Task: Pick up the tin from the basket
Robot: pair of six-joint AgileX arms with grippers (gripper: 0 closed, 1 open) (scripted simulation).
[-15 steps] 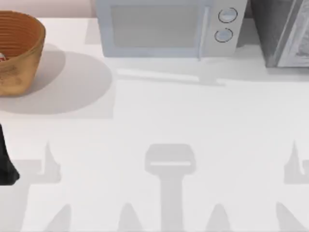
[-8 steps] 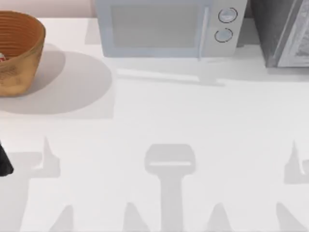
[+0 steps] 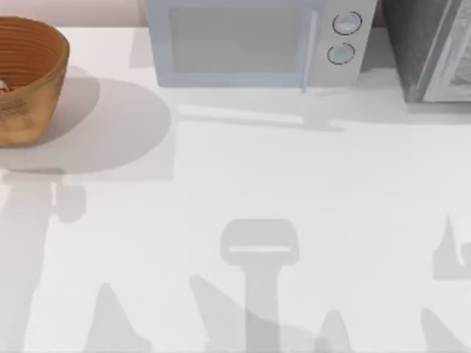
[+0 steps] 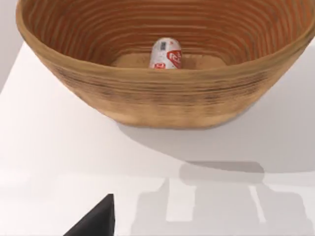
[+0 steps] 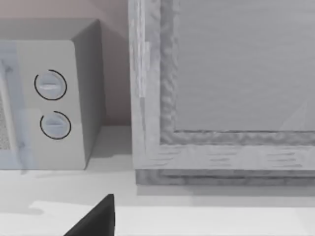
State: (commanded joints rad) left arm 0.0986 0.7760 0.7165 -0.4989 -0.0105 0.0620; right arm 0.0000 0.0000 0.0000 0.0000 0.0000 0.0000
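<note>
The left gripper (image 4: pixel 96 221) is showing as just a dark finger tip in its wrist view, well short of the basket (image 4: pixel 162 98) and outside its wall, and whether that claw is spread or pressed together I cannot tell. It is facing the basket's tan side. The tin (image 4: pixel 166 54) is lying inside the basket on the ribbed floor, untouched. So nothing is grasped yet; the reach over the rim, the pinch and the lift all look to be ahead. The right gripper (image 5: pixel 96 219) is sitting parked, facing the grey framed box, far from the basket.

The basket (image 3: pixel 29 77) sits far left on the table (image 3: pixel 294 191), microwave (image 3: pixel 257 40) right of it; the tin (image 4: pixel 166 54) apparently lies inside
</note>
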